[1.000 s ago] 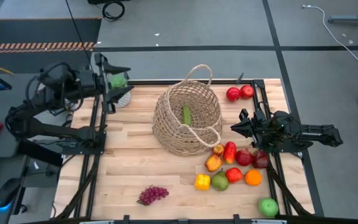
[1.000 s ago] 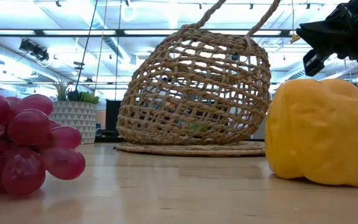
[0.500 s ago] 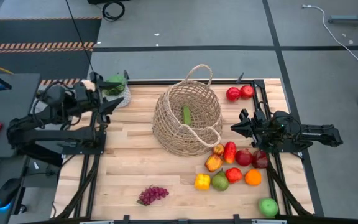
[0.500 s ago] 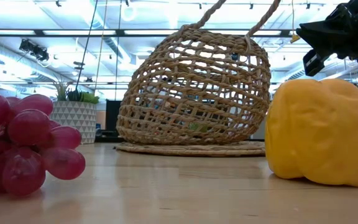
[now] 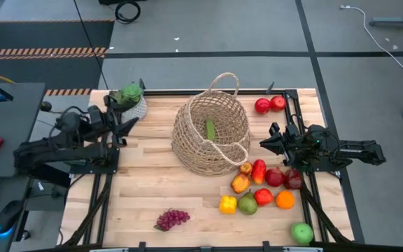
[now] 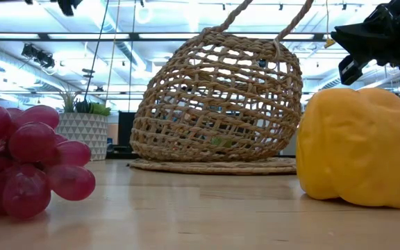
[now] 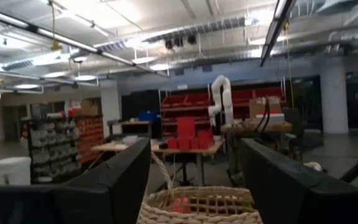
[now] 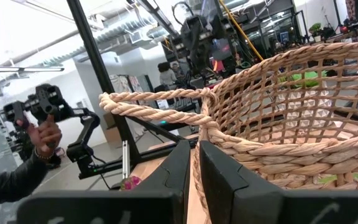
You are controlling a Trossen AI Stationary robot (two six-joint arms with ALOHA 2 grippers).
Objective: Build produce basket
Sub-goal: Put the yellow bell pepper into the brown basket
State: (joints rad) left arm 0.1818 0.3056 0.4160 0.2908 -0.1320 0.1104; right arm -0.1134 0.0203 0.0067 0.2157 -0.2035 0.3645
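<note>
Fingers (image 8: 191,163) of R arm shut beside tilted basket (image 5: 210,133).

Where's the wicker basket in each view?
High: wicker basket at table centre.
Low: fills the middle, behind the yellow pepper.
Left wrist: only its rim, bottom centre.
Right wrist: fills the right half.
Shared landmark: its rope loop handle.
</note>
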